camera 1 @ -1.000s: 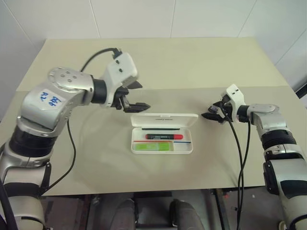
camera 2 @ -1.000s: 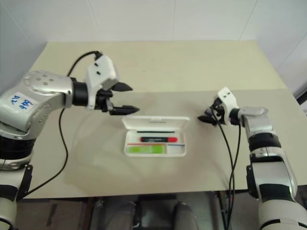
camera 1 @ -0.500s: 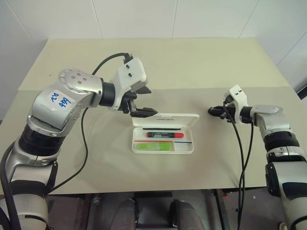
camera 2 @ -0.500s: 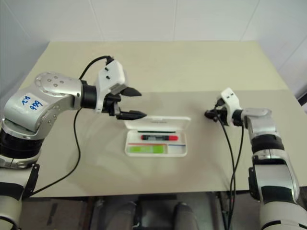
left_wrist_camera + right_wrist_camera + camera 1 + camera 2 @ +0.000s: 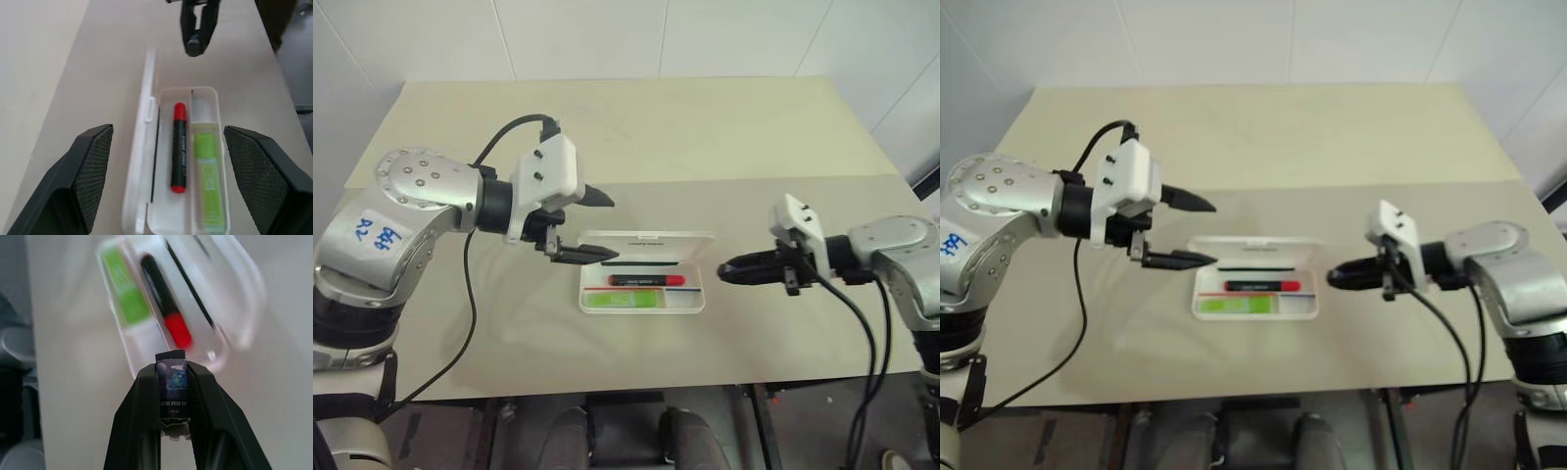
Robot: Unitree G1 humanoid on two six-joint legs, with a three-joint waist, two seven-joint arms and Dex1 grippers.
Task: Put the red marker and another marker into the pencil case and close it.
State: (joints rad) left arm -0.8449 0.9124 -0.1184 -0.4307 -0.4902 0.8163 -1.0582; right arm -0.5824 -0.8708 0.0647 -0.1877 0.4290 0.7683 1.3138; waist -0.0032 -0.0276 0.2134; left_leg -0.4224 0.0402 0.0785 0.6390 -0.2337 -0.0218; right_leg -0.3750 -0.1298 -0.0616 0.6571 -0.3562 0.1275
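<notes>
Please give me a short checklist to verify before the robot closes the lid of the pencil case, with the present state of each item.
1. Red marker lies inside the pencil case: ok.
2. Lime-green highlighter lies flat in the case beside it: ok.
3. Lid is not yet shut: ok.
4. Left gripper is open, near the lid's left end, not touching it: ok.
5. Right gripper is empty: not ok, it is shut on a small black printed object.
6. Nothing sticks out over the case rim: ok.
</notes>
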